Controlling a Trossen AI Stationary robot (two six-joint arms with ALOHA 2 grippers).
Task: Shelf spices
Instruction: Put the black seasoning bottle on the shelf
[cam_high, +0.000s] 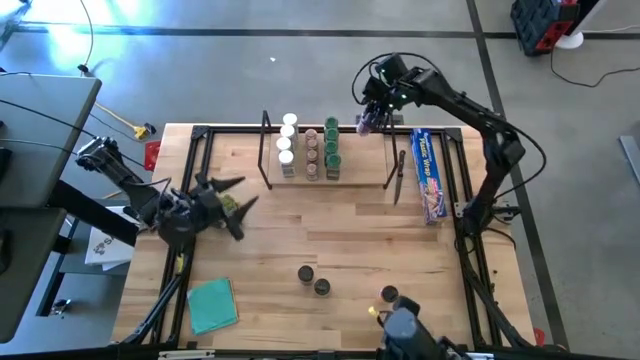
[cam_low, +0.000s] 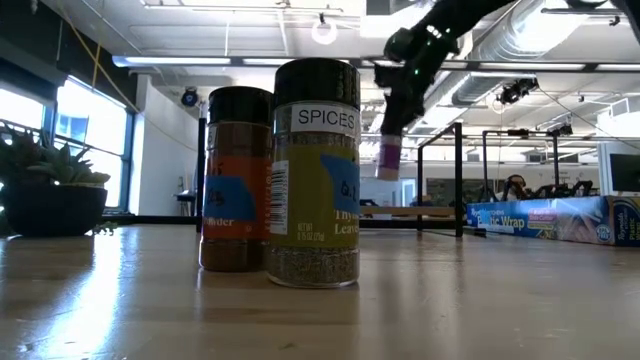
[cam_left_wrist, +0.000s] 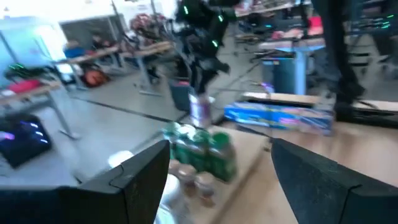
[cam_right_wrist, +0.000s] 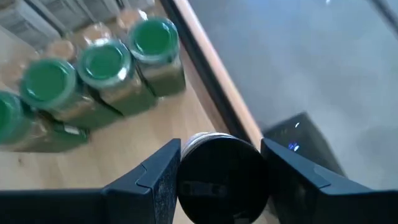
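Note:
The shelf (cam_high: 330, 160) stands at the table's far edge and carries rows of spice jars with white lids (cam_high: 287, 140), brown lids (cam_high: 312, 150) and green lids (cam_high: 331, 145). Three black-lidded jars (cam_high: 306, 272) (cam_high: 321, 287) (cam_high: 389, 293) stand on the near part of the table. My right gripper (cam_high: 368, 122) is shut on a black-lidded jar with a purple label (cam_low: 390, 155), above the shelf's right part next to the green row. My left gripper (cam_high: 238, 198) is open over the table's left side, touching nothing. My right gripper pinches the jar's top between its two fingers (cam_right_wrist: 158, 180), one on each side of the black lid (cam_right_wrist: 224, 177). The fingers come from above, pointing down. The jar hangs upright below them (cam_left_wrist: 200, 109), lifted clear of the shelf.
A long blue wrap box (cam_high: 430, 175) lies right of the shelf, along the table's right edge. A teal cloth (cam_high: 212, 305) lies at the near left corner. Black upright frames (cam_high: 266, 150) stand at the shelf's ends. Bare wood lies in the table's middle.

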